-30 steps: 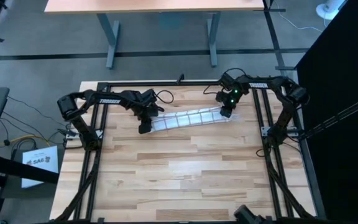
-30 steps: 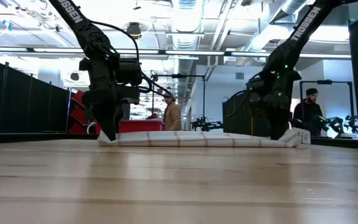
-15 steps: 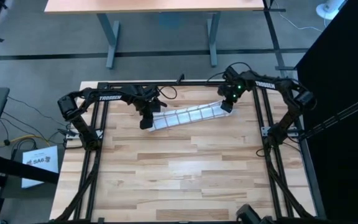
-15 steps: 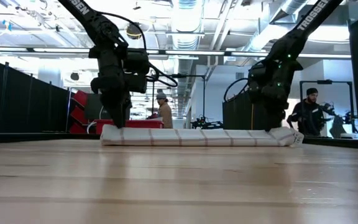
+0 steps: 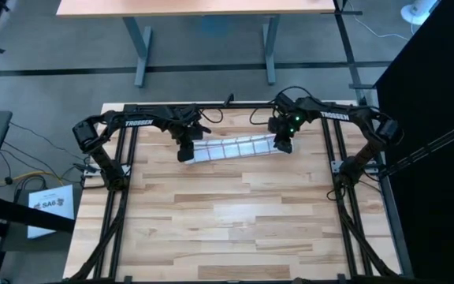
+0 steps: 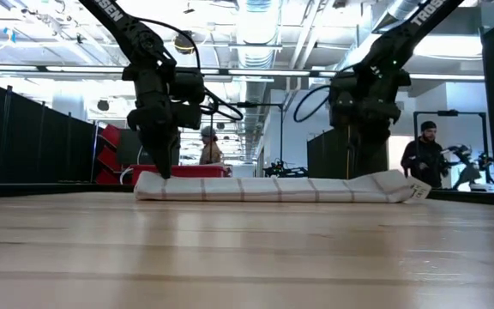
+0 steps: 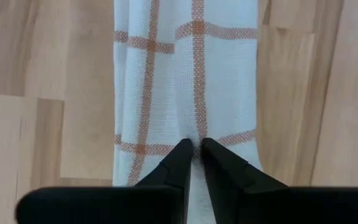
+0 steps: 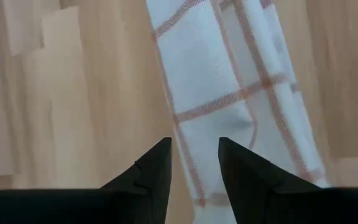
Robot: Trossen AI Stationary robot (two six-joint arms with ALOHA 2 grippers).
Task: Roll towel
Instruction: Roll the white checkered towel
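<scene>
The towel (image 5: 231, 147), white with thin reddish grid lines, lies as a long narrow band on the far part of the wooden table (image 5: 227, 221). It runs left to right, and its small white tag (image 6: 418, 193) is at the right end. My left gripper (image 7: 194, 146) is shut on the towel's left end (image 6: 148, 184). My right gripper (image 8: 194, 146) hangs open over the band just inside its right end (image 5: 280, 143). One finger is over the cloth, the other over bare wood. My left gripper pinches a small ridge of cloth (image 7: 195, 138) between its two fingertips, near the towel's left end and about mid-width. The fingers come from above, pointing down. The towel lies flat on the table around the pinch. Whether my right gripper's fingers touch the towel, I cannot tell.
Black frame rails (image 5: 124, 158) run along the table's left, right and far edges. The near half of the table is bare wood. A printed paper sheet (image 5: 50, 203) lies off the table at the left. People stand in the room behind (image 6: 423, 154).
The towel has shifted a little. The right gripper swung the right end far, then came back nearer and toward the left. In the low view it now stands inward of the tag end, which bulges higher than before.
</scene>
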